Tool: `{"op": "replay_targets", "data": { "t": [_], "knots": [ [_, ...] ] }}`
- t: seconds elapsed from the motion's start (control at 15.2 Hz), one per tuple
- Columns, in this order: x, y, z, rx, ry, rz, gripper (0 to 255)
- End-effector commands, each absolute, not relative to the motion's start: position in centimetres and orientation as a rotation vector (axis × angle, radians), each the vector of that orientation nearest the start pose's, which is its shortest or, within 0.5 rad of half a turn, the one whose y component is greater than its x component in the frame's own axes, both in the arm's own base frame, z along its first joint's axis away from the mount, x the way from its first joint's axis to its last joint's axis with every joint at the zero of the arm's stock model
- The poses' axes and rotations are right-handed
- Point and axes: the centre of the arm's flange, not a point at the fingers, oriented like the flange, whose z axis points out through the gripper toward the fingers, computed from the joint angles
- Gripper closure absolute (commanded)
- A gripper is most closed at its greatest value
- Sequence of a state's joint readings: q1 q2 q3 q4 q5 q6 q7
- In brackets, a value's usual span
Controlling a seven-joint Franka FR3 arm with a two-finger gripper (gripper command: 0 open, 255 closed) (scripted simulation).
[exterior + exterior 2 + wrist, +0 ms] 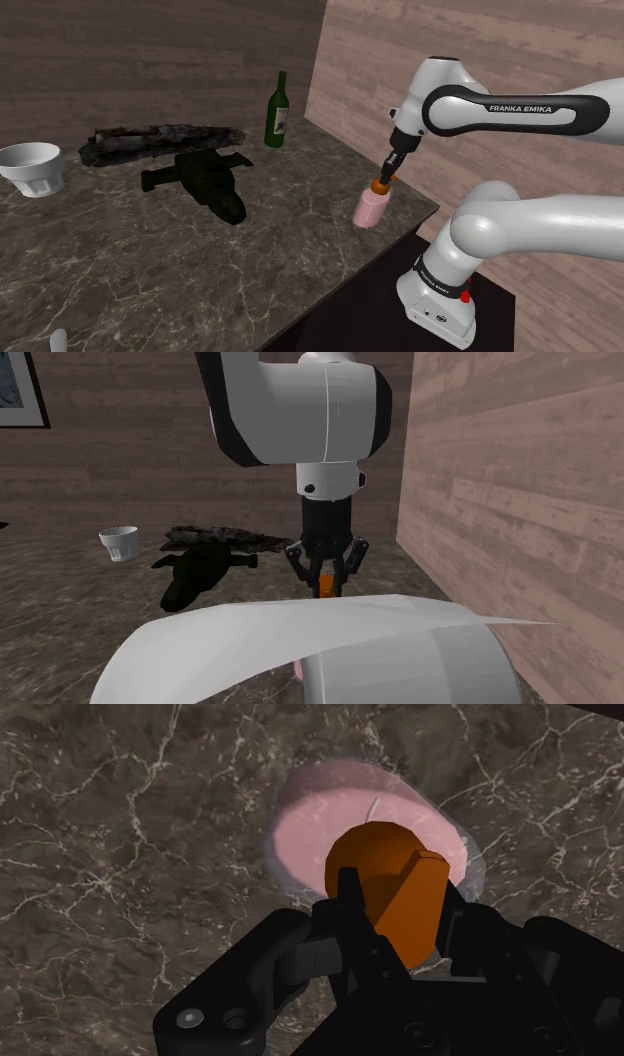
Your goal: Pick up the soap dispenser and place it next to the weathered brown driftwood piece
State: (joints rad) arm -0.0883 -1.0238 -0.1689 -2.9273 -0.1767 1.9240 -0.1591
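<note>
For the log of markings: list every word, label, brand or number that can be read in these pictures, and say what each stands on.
"FRANKA EMIKA": on the white arm's link, in the shoulder view.
Dark marking on the arm's base: too small to read.
Pale label on the green bottle: too small to read.
No text on the soap dispenser clasped by the pincer.

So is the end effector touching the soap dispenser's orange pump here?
Touching. The wrist view shows the end effector with its fingers clasping the soap dispenser by its orange pump, no gap either side.
</note>
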Motion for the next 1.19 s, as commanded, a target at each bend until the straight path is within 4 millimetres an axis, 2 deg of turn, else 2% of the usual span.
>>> {"op": "replay_targets", "data": {
  "t": [0.0, 0.26, 1.12],
  "knots": [
    [24.5, -6.8, 41.1, -3.165, -0.066, -0.018, 255],
    [24.6, -6.8, 41.1, -3.165, -0.066, -0.018, 255],
    [24.6, -6.8, 48.0, -3.165, -0.066, -0.018, 255]
  ]
}}
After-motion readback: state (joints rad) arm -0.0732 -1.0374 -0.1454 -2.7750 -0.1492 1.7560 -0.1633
